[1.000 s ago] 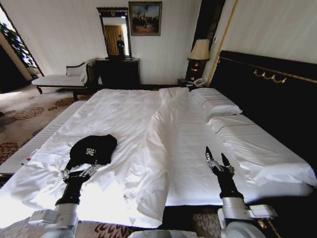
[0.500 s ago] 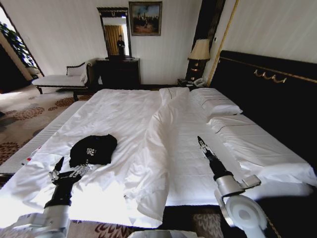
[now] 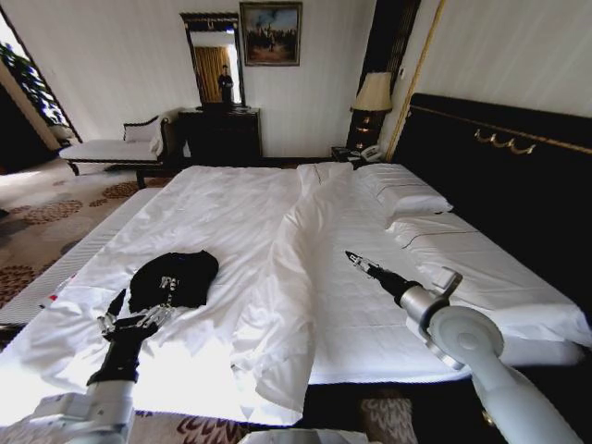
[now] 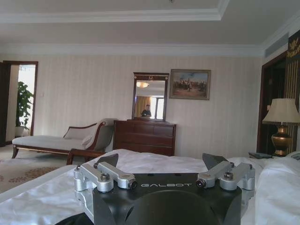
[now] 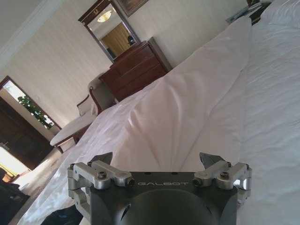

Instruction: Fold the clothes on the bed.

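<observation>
Folding not started, as far as visible. Black T-shirt (image 3: pixel 173 278) lies bunched in a lump on the near left part of the bed (image 3: pixel 231 208), on the white duvet, nothing flattened or squared. Left gripper (image 3: pixel 132 319) sits just at the shirt's near edge, jaws spread, not holding cloth. Right gripper (image 3: pixel 355 260) is well apart from the shirt, over the sheet beyond the duvet ridge (image 3: pixel 296 277), jaws spread, empty. Left to do: spread the shirt flat, then every fold.
</observation>
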You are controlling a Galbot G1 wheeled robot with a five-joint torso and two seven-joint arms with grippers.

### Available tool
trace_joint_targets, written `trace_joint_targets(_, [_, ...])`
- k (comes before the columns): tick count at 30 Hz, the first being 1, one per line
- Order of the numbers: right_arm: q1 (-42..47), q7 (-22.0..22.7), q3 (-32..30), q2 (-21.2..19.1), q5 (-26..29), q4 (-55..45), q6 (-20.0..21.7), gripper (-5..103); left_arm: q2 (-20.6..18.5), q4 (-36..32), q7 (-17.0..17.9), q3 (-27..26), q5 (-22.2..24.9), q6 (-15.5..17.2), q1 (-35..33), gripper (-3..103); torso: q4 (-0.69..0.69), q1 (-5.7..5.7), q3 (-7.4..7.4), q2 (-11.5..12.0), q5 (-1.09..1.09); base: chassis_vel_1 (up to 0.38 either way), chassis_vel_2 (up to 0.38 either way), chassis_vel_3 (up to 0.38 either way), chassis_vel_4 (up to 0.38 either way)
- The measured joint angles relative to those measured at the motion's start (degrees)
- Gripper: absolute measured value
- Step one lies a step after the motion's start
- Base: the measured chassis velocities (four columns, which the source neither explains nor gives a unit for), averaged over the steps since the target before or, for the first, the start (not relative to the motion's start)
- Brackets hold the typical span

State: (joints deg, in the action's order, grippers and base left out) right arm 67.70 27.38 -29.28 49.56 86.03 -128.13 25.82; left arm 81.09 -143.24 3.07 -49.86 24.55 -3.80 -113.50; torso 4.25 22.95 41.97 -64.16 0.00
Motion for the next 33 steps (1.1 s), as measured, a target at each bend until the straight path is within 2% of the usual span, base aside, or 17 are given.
trace_joint_targets(4, [-7.01,0.81,8.24,1.25,-0.25,2.85,0.5,100,0.56,1.62,0.47,-0.11,-0.66,-1.07,0.47,100,0.0,0.01,0.0,0.0,0.0,0.0,0.0,0.0,0.0])
trace_joint_targets(6, [-7.81,0.87,9.37,1.33,-0.35,3.2,0.53,100,0.63,1.79,0.47,-0.12,-0.27,-1.11,0.45,100,0.0,0.01,0.0,0.0,-0.01,0.0,0.0,0.0,0.0])
trace_joint_targets(10, [-13.29,1.27,17.66,2.47,-1.03,7.32,0.82,100,1.21,2.54,0.52,-0.28,0.58,-1.1,1.0,100,0.02,0.0,-0.01,0.0,-0.01,0.0,0.0,0.0,0.0])
trace_joint_targets(11, [-13.29,1.27,17.66,2.47,-1.03,7.32,0.82,100,1.21,2.54,0.52,-0.28,0.58,-1.1,1.0,100,0.02,0.0,-0.01,0.0,-0.01,0.0,0.0,0.0,0.0])
trace_joint_targets(14, [-16.39,2.07,22.99,3.7,-2.42,10.09,1.02,100,1.47,2.47,0.53,-0.77,0.69,-1.12,0.36,100,-0.01,0.01,0.0,0.0,0.0,0.0,0.0,0.0,0.0])
trace_joint_targets(20, [-18.61,2.29,27.77,4.92,-5.03,12.4,1.41,100,1.4,2.89,0.56,-0.71,0.54,-1.17,0.7,100,0.01,0.0,-0.01,0.0,-0.02,0.0,0.0,0.0,0.0])
trace_joint_targets(27, [-19.47,2.04,29.74,5.45,-7.38,13.52,1.67,103,0.81,2.99,0.59,-0.71,0.47,-0.99,0.83,100,0.01,0.01,-0.01,0.0,-0.01,0.0,0.0,0.0,0.0])
trace_joint_targets(33, [-18.54,1.25,30.03,6.33,-8.26,13.42,1.91,83,-0.11,4.05,0.61,-0.63,0.47,-0.86,1.77,100,0.01,0.0,-0.01,0.0,-0.01,0.0,0.0,0.0,0.0])
